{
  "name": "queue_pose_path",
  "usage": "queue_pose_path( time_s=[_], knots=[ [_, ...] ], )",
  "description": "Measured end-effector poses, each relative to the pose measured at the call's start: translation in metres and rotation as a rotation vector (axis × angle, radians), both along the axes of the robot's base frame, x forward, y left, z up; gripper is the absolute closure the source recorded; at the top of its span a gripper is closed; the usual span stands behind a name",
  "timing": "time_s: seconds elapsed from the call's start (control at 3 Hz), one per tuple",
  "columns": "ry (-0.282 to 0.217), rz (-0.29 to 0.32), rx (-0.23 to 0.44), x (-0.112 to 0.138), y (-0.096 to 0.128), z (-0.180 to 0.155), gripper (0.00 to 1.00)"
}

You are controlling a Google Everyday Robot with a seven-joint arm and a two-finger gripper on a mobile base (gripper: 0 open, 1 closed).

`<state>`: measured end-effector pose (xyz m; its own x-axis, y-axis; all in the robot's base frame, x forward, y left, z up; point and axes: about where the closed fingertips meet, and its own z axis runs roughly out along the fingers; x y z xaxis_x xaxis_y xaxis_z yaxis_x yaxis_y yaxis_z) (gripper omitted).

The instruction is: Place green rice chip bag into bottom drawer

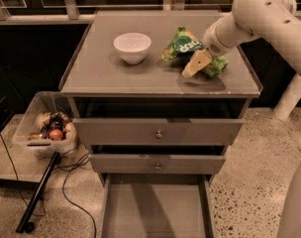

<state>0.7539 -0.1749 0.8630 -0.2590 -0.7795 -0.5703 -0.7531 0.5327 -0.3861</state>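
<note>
**Bag on the bench, drawer open, transfer not yet made**

Subject: green rice chip bag. It lies crumpled on the bench, on the right half of the top and toward the back, with the dark oval logo facing up. It appears to rest on the surface, not lifted.

The hand is low at the bag's near right edge, overlapping the foil, with the arm reaching in from the right. Cannot tell whether it is spread or clamped on the bag.

The white bowl sits left of the bag, apart from it and out of the way.

The bottom drawer is pulled well out at the foot of the cabinet, its flat floor showing.

Progress, as judged: the drawer stands ready. A sure grip, the lift, the carry over the front edge, the lowering and the release all remain.
</note>
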Motion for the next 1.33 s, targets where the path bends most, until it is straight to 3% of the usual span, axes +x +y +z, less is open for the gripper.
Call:
queue_pose_path(
  time_s=[0.33, 1.33],
  knots=[
    [-0.001, -0.002, 0.000, 0.0008, -0.0007, 0.0000, 0.18],
    [0.000, -0.002, 0.000, 0.0008, -0.0006, -0.0001, 0.87]
  ],
)
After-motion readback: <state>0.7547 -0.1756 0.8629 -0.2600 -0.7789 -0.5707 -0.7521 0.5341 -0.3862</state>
